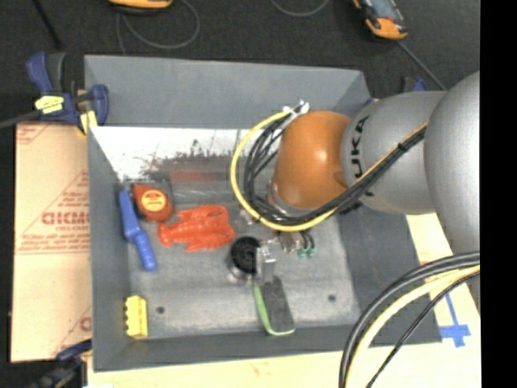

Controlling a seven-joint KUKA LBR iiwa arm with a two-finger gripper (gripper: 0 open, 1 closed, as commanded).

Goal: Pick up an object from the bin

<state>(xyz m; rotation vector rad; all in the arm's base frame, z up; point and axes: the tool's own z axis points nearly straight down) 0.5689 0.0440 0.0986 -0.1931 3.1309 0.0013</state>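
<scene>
My gripper [273,249] pokes out below the arm's orange cover, near the middle of the bin. Directly to its left, close against it, lies a small black round thing [241,254]. A red lobster-shaped toy [196,227] lies further left of that. Just below the gripper, a dark grey strip-like thing with a green edge [275,305] lies pointing toward the bin's front wall.
An orange tape measure [152,201] and a blue handled tool [135,229] lie by the left wall. A yellow block [136,316] sits in the front left corner. The arm and its cables cover the bin's right and back part.
</scene>
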